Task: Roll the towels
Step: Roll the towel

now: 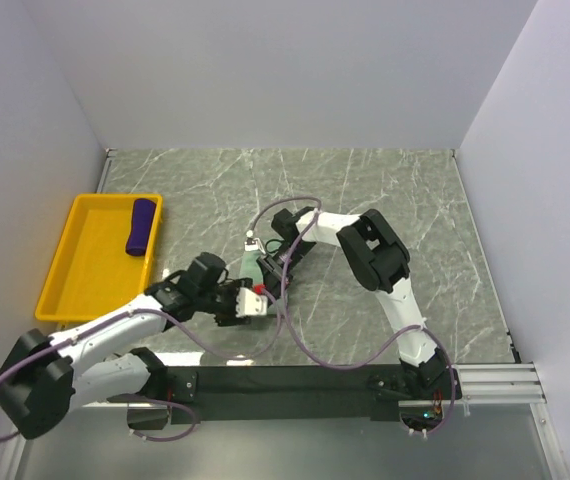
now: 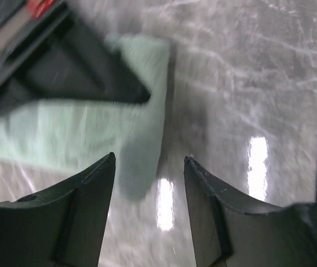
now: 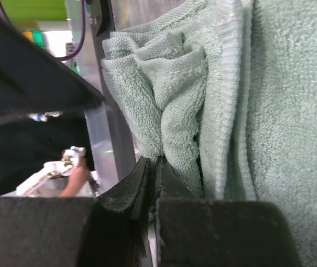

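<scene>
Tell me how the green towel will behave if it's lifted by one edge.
Probably floppy: the green towel bunches into soft folds by the right gripper, so lifted by an edge it should droop and sag rather than hold its shape. Its fluffy looped pile suggests good grip, so it is unlikely to slip.

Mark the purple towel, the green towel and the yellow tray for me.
purple towel [image 1: 142,226], top view, middle of its length
green towel [image 3: 292,111], right wrist view, the broad face at right
yellow tray [image 1: 90,270], top view, its bare floor
</scene>
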`<state>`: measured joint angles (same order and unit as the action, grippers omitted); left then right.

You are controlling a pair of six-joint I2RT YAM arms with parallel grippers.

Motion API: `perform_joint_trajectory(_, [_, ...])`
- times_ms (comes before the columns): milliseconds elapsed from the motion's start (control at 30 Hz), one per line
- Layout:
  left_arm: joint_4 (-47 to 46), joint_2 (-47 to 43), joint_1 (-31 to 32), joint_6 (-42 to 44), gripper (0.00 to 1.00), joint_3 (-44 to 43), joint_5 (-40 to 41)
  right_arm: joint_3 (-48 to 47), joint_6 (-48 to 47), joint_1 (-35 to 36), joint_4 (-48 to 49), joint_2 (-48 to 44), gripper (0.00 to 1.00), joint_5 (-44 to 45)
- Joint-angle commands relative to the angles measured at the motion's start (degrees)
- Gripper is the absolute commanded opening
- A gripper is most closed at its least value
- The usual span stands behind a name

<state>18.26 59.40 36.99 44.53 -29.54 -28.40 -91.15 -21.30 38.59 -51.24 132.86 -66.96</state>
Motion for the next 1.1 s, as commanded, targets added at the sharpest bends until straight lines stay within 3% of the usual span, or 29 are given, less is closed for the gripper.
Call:
perform_joint_trajectory(0, [-11.66, 2.38, 6.05, 2.40, 0.58, 2.20, 8.09, -1.65, -0.85, -0.62, -2.81, 3.55, 0.00, 2.54])
perform_joint_trajectory(200, [-17.82, 11.43, 9.41, 5.21, 0.56, 3.00, 13.63, -2.45, -1.99, -0.88, -4.57, 4.17, 0.00, 2.01])
perform_joint_trajectory(300, [-16.34, 15.21, 9.41, 5.13, 0.46, 1.16, 15.04, -1.75, -2.08, -0.88, -4.22, 3.38, 0.00, 2.18])
perform_joint_trajectory(500, [-9.31, 19.44, 9.24, 3.81, 0.13, -2.00, 12.43, -1.13, -1.64, -0.97, -4.13, 1.18, 0.00, 2.00])
perform_joint_trajectory(533, [-5.29, 19.53, 9.24, 3.89, 0.09, -2.71, 11.02, -1.30, -1.47, -1.23, -4.48, 0.83, 0.04, 3.14])
perform_joint_trajectory(567, [-3.17, 19.53, 9.15, 4.07, 0.06, -3.41, 9.17, -1.65, -1.38, -1.58, -4.74, -0.22, 0.20, 3.76])
perform_joint_trajectory(633, [2.88, 19.88, 8.97, 4.07, 0.01, -5.26, 5.13, -2.80, -0.85, -3.33, -5.35, -1.63, 0.31, 6.65])
perform_joint_trajectory(667, [5.27, 20.32, 8.97, 4.07, 0.01, -5.96, 4.24, -3.15, -0.41, -4.21, -5.36, -3.38, 0.36, 7.71])
perform_joint_trajectory(767, [12.29, 23.04, 8.01, 4.59, 0.01, -9.55, 0.81, -3.42, 3.71, -9.38, -2.03, -8.64, 0.38, 11.83])
perform_joint_trajectory(933, [19.17, 30.49, 1.08, 1.44, 0.01, -16.50, -5.25, 6.85, 12.32, -16.25, 11.22, -21.04, 0.43, 19.31])
perform_joint_trajectory(1067, [26.10, 40.07, -3.76, -0.50, 0.01, -25.02, -11.83, 16.52, 13.92, -20.13, 18.62, -35.08, 0.50, 26.51])
